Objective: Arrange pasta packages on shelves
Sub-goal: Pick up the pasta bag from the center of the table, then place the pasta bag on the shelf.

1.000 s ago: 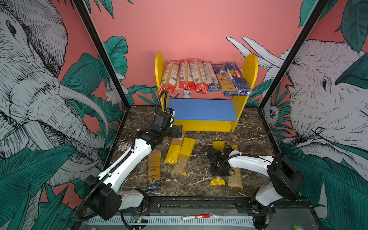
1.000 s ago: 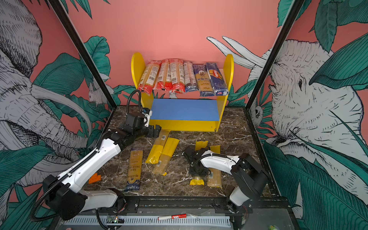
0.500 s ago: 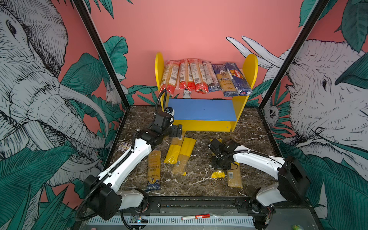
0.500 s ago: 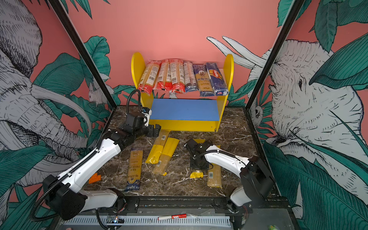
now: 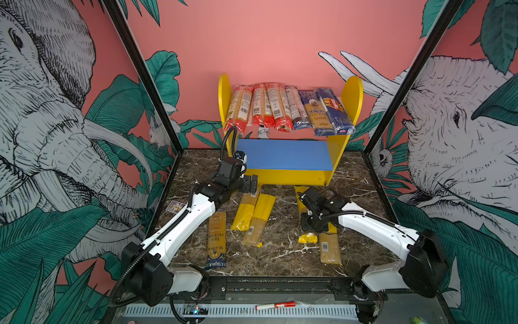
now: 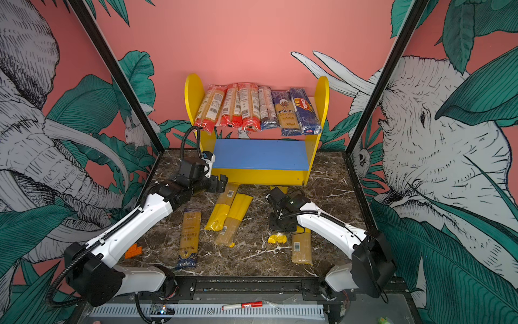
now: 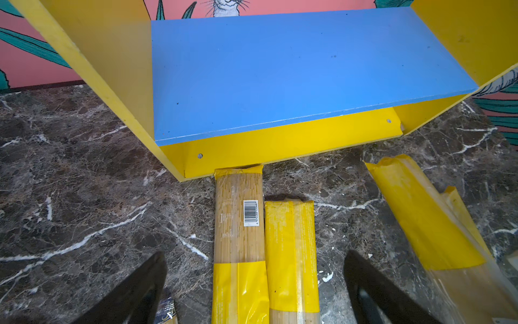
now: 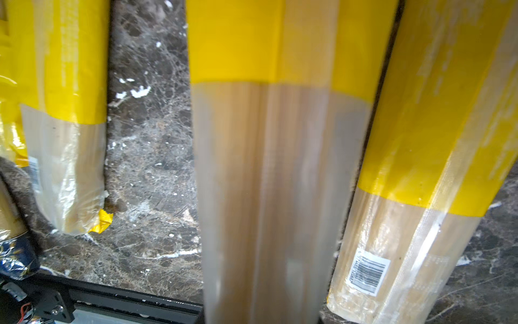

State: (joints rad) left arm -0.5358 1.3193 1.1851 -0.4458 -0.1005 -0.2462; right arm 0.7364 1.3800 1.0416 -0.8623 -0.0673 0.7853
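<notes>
Pick-up in hand: the right gripper [image 5: 310,225] has its jaws clamped on a half-yellow pasta pack [image 8: 280,168] (the left gripper [image 5: 250,183] holds its jaws spread wide, empty), which next likely needs lifting onto the blue lower board [image 5: 283,154].

Both arms are the same build: glossy white shells, chunky black joints. The left arm [image 5: 185,224] has a ribbed black hose [image 5: 169,227] clipped along it, looping up beside the shelves [image 5: 222,98]. The right arm [image 5: 375,227] has a fat black shoulder housing [image 5: 426,266]. Tiny dark screw dots on the white.

Shelf unit [image 5: 351,95] at the back of the table [image 5: 280,258], six pasta packs [image 5: 280,108] side by side on its upper board [image 5: 339,101]. Before it, left to right: first pack [image 5: 216,238], touching pair [image 5: 252,216], then fourth pack [image 5: 307,239] just beside fifth pack [image 5: 330,246].
</notes>
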